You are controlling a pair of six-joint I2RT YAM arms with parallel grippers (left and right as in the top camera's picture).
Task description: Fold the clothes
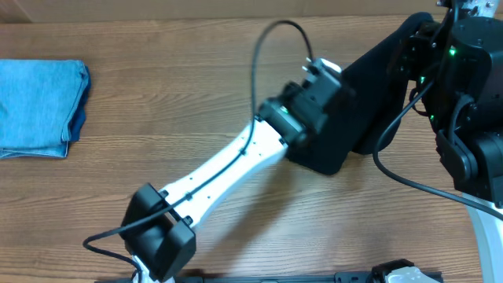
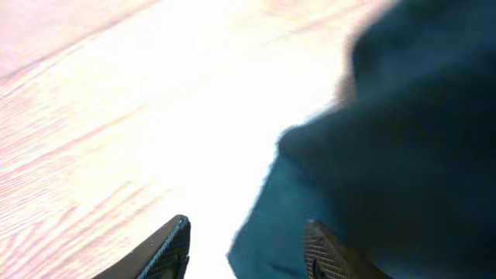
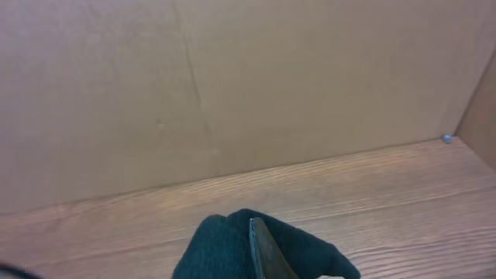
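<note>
Brown wood-grain counter [image 1: 196, 94] all round, washed to white glare in the left wrist view. Black shirt [image 1: 369, 94] hanging from the right fingers and partly lifted off the wood. Well left of the shirt, folded blue denim [image 1: 39, 106], lying flat. Behind the shirt, plain tan wall [image 3: 232, 93] with one upright seam, meeting the counter's back edge. Left fingers [image 2: 172, 248] standing apart at the shirt's edge, cloth reaching in between, gap showing beside it. Right fingers [image 3: 267, 256] closed tight on a bunch of the shirt.
</note>
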